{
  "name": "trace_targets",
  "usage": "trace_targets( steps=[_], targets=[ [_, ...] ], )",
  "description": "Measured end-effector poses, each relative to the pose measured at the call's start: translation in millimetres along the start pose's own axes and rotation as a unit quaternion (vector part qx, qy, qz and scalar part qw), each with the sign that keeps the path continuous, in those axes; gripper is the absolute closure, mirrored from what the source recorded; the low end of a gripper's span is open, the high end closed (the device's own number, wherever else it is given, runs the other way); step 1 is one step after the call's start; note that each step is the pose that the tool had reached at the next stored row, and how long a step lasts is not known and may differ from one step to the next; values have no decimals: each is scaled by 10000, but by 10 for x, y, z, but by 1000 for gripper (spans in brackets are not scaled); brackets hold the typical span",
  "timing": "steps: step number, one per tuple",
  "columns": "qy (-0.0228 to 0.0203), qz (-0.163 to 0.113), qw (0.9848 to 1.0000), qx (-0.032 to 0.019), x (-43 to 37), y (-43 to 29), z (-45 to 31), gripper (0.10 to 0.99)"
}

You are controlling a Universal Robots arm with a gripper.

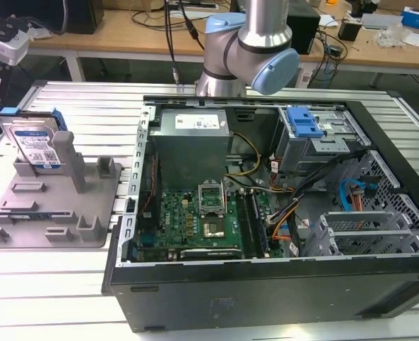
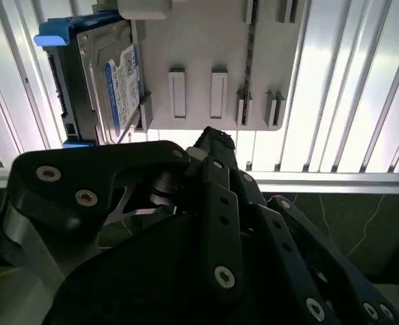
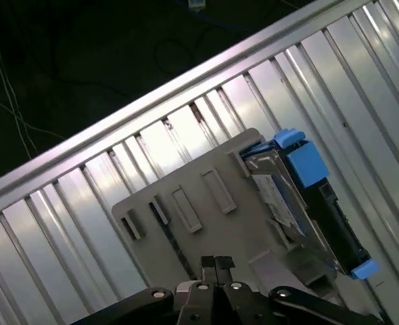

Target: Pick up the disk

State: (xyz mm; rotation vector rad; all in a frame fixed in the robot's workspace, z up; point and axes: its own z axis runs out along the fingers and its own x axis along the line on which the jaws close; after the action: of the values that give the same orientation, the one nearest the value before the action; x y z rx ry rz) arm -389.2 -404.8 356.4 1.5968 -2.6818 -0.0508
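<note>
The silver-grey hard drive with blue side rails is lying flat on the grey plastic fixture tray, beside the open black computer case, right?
Not quite. The silver-grey hard drive with blue side rails is not lying flat: it stands on edge on the grey plastic fixture tray, beside the open black computer case. The exterior view shows it.

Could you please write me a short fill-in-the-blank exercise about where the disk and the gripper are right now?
1. The disk stands on edge in the grey tray, and its plastic side rails are coloured ____.
2. In the exterior view, the tray sits to the ____ of the open computer case.
3. The gripper, with its fingers shut, holds ____.

Missing words: blue; left; nothing.
</note>
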Motion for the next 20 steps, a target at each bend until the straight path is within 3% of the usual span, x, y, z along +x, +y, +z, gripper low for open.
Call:
trace_targets(
  steps=[1,2,3,4,7,12,14,16,17,18,20],
  targets=[
    [3,-90,10000,0,0,0,0,973],
    [12,-319,9995,0,0,0,1,788],
    [17,-465,9989,0,0,0,2,729],
    [24,-629,9980,0,0,0,2,729],
    [38,-970,9953,1,0,0,3,545],
    [58,-1331,9911,4,0,0,4,545],
    [70,-1631,9866,4,0,0,5,545],
    [78,-1832,9830,5,0,0,5,545],
    [87,-2064,9784,5,0,0,6,545],
    [92,-2230,9748,5,0,0,7,545],
    [94,-2275,9737,5,1,0,7,545]
  ],
)
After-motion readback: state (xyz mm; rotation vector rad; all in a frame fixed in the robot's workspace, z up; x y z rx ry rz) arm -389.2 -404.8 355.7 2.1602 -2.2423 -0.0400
